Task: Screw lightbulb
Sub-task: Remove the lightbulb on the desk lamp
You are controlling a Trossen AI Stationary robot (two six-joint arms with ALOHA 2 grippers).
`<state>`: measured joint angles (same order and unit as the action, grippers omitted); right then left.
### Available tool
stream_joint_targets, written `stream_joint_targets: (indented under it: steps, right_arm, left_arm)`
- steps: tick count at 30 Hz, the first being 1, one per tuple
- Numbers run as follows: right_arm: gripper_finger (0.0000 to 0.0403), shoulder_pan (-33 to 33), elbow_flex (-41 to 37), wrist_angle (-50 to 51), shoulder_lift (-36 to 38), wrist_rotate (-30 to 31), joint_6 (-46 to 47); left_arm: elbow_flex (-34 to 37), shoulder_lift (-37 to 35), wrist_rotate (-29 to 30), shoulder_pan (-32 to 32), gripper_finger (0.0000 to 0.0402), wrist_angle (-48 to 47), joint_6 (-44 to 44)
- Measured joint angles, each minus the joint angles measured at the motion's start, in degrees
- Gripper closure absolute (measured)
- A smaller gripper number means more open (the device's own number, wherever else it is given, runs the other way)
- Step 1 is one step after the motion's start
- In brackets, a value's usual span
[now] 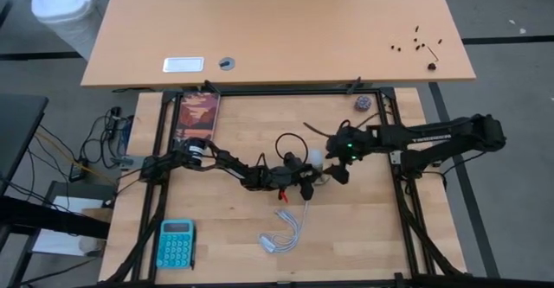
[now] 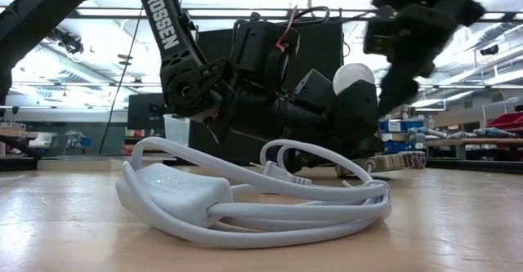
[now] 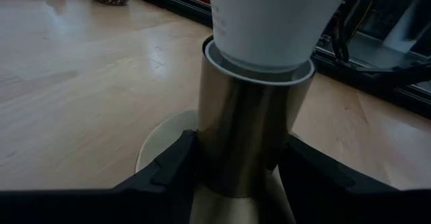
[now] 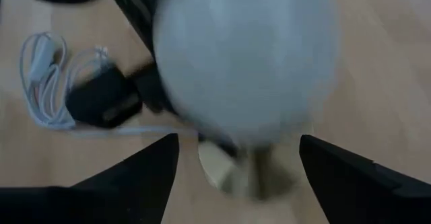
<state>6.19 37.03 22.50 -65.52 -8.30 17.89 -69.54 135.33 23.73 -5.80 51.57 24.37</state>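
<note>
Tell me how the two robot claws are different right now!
The left gripper is pinched onto the shiny metal socket, while the right gripper has its fingers spread wide and holds nothing. The left gripper sits low by the table beside the socket; the right gripper hangs just to the right of the white lightbulb, fingers not yet around it. Both are dark, two-fingered, and meet at the same lamp in the middle of the table.

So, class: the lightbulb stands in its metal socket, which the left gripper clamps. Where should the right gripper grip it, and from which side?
Grip the lightbulb on its round white dome, coming from straight above. It stands upright, and the left gripper is shut on the metal socket below it, so only the dome is free. The open right gripper is just beside it; straddling it probably suits twisting.
</note>
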Motion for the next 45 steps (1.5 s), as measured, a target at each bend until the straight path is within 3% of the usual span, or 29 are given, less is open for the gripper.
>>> stream_joint_targets:
  steps: [10,18,34,41,45]
  right_arm:
    - [0.007,0.2,17.3,13.5,-14.5,2.1,-10.7]
    - [0.0085,0.1,25.5,21.7,-22.3,3.2,-16.6]
    - [0.0099,-0.2,27.5,23.0,-25.2,2.6,-20.5]
    - [0.0157,-0.2,27.4,22.6,-25.2,2.1,-22.6]
    - [0.016,-0.2,27.4,22.9,-25.2,2.0,-24.3]
  left_arm:
    - [0.1,0.0,-0.1,0.0,0.0213,0.0,-1.6]
    - [0.0,0.0,0.0,-0.3,0.0213,-0.2,-3.2]
    - [0.2,0.0,-0.5,-0.4,0.0213,0.1,-4.5]
    - [0.2,0.0,-0.9,-0.4,0.0213,0.3,-4.5]
    - [0.2,0.0,-1.0,-0.4,0.0213,0.3,-4.5]
